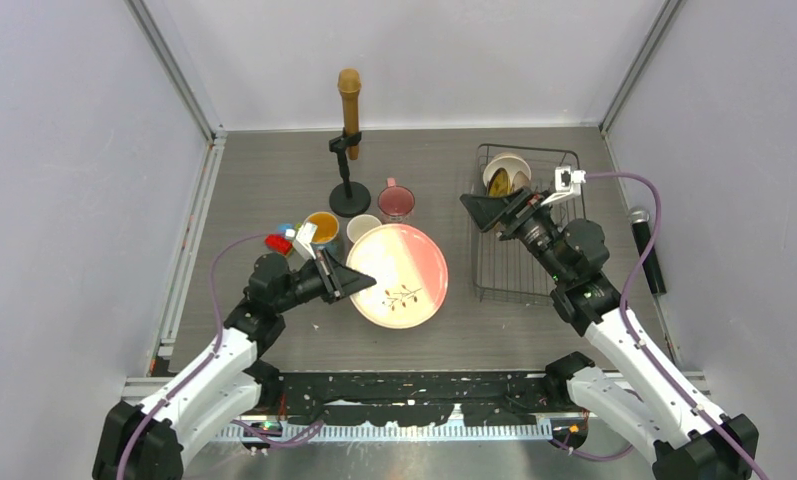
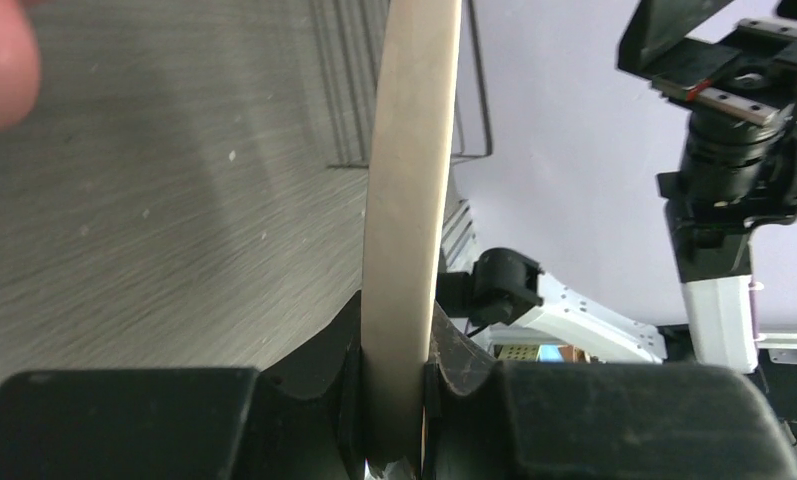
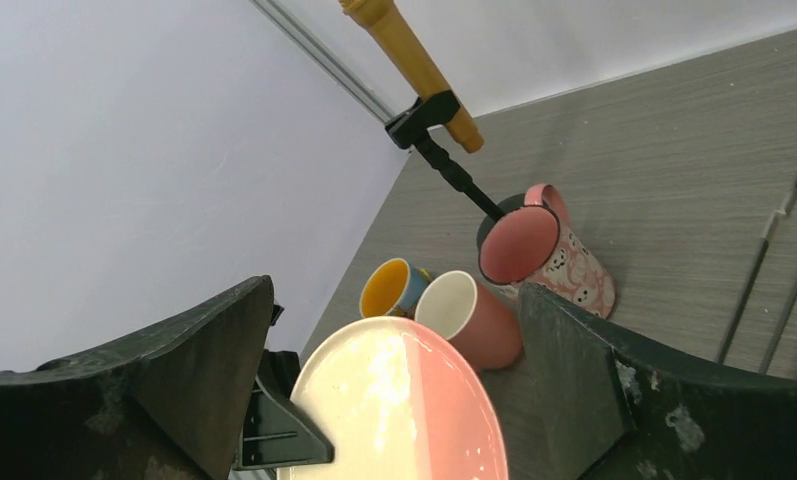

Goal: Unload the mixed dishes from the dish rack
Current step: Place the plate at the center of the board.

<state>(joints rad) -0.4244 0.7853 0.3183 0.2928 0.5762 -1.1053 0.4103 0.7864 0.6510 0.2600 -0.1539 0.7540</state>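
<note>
My left gripper (image 1: 359, 280) is shut on the left rim of the large pink-cream leaf-motif plate (image 1: 402, 275), which is held about level above the table left of the dish rack (image 1: 534, 250). In the left wrist view the plate's edge (image 2: 406, 200) sits between the jaws of the left gripper (image 2: 399, 400). My right gripper (image 1: 486, 210) is open and empty over the rack's left side. The white bowl (image 1: 509, 168) and the small yellow plate (image 1: 499, 183) stand in the rack's far end. The orange mug (image 1: 322, 228), pink mug (image 1: 363, 228) and patterned mug (image 1: 395, 202) stand on the table.
A black round-based microphone stand (image 1: 350, 150) with an orange mic stands behind the mugs. Small coloured blocks (image 1: 279, 240) lie left of the orange mug. A black microphone (image 1: 649, 250) lies right of the rack. The right wrist view shows the plate (image 3: 404, 400) and the mugs.
</note>
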